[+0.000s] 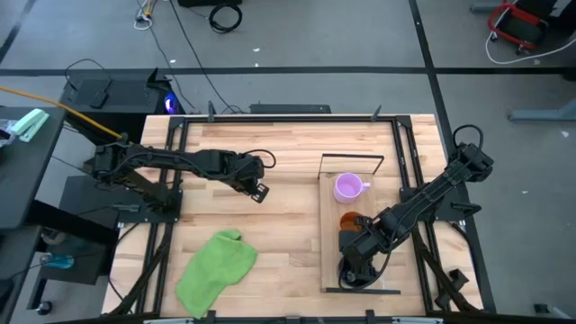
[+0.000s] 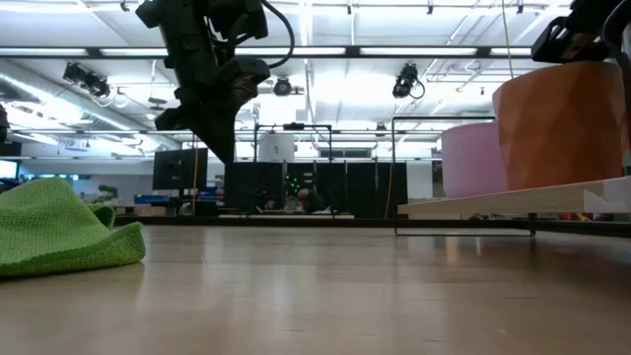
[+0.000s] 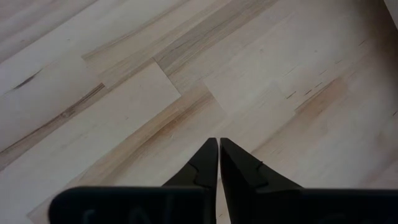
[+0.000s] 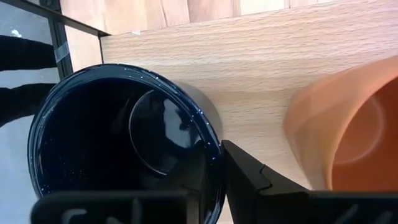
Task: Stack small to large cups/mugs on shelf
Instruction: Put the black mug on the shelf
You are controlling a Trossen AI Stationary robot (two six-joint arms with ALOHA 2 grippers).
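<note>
Three mugs stand upright in a row on the light-wood shelf (image 1: 328,256) at the table's right: light purple (image 1: 346,187) farthest, orange (image 1: 351,220) in the middle, black (image 4: 93,143) nearest. My right gripper (image 4: 214,171) points down over the black mug and is open, one finger inside the mug and the other outside its wall, on the side toward the orange mug (image 4: 354,137). My left gripper (image 1: 259,189) hangs shut above bare tabletop at the middle, its fingertips (image 3: 219,144) together with nothing between them. My right gripper comes from above with the black mug's rim (image 4: 214,155) between its two fingers. The mug stands on the shelf. Whether either finger touches the wall, I cannot tell.
A crumpled green cloth (image 1: 216,270) lies on the table near the front left. The shelf's thin black wire frame (image 1: 353,157) rises at its far end. Bare tabletop lies between the cloth and the shelf.
</note>
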